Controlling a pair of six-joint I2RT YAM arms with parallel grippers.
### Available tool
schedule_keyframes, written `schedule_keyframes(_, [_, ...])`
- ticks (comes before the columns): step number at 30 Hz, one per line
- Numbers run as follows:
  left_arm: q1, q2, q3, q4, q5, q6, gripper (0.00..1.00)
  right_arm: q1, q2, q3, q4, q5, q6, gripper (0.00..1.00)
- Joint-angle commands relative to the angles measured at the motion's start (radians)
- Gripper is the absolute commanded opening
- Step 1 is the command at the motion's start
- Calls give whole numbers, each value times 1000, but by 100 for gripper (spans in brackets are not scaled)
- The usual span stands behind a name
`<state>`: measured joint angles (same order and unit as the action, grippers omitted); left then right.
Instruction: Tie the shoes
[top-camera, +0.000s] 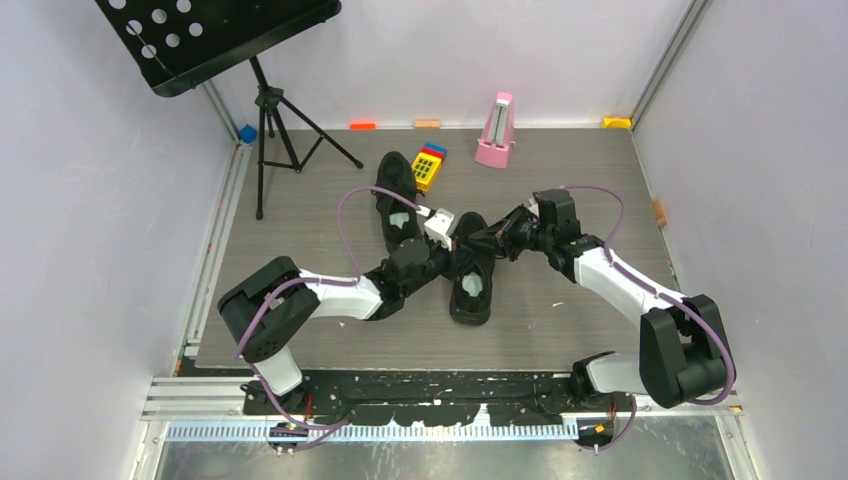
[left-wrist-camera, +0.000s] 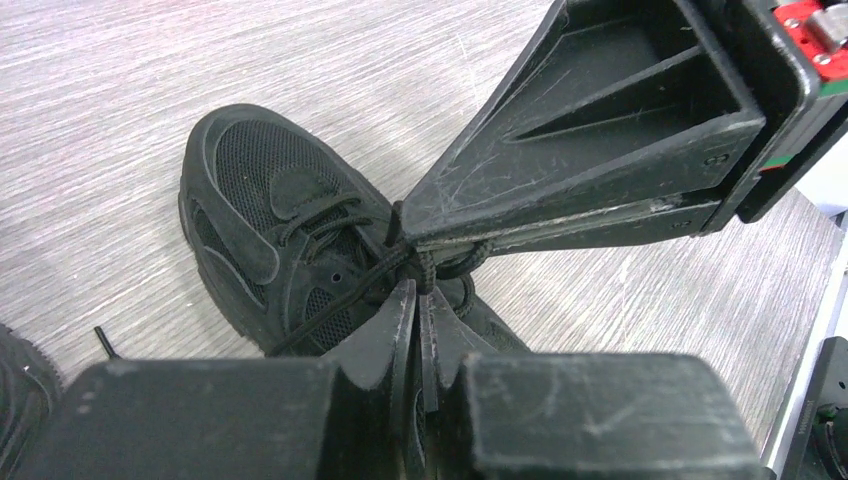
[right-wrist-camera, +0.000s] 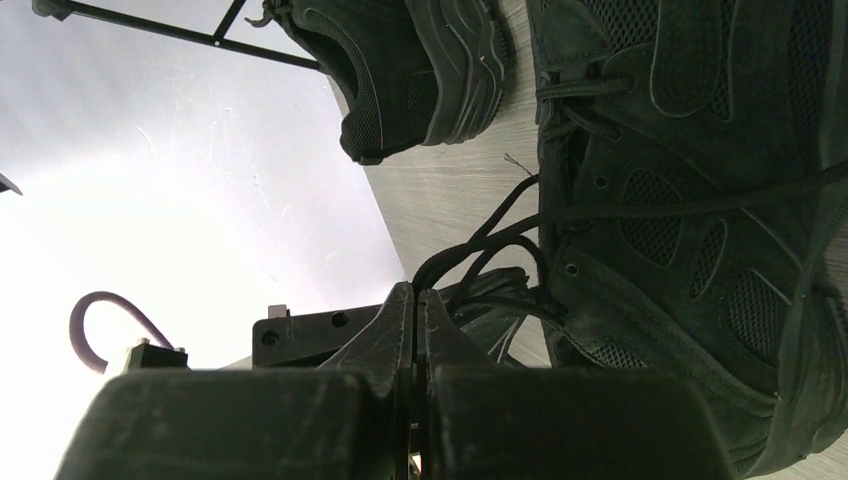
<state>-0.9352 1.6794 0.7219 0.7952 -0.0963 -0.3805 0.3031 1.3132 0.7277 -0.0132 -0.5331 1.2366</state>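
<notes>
Left pincer (left-wrist-camera: 417, 300), right pincer (right-wrist-camera: 415, 305) pinching laces (left-wrist-camera: 425, 270), metronome (top-camera: 496, 130), music stand (top-camera: 220, 35) behind

This is looking like a robotics lab test cell, not anybody's home. A left arm (top-camera: 330, 295) and a right arm (top-camera: 620, 275) are sitting bolted to a metal rail (top-camera: 440, 405) along the bottom. Pale panels (top-camera: 90, 250) on aluminium posts (top-camera: 665, 55) are boxing in a grey wood-grain tabletop (top-camera: 580, 180). Random props are hanging around up top: a music stand (top-camera: 215, 40) upper left, and a pink metronome (top-camera: 497, 132) and a yellow toy keypad (top-camera: 429, 165) top centre.
</notes>
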Motion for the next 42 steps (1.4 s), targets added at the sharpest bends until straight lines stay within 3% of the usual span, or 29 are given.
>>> schedule_keyframes(1, [-4,11,43,61,-12,21,6,-11,8,34,49,-24,18,0])
schedule_keyframes(16, [13,72,81,96,16,-28,7,-16,8,11,84,-36,49,0])
schedule_keyframes(33, [42,142,89,162,-5,-113,26,-16,19,-23,134,-35,88,0])
schedule_keyframes(42, [42,193,66,289,-65,-120,34,-16,-13,-54,153,-23,131,0])
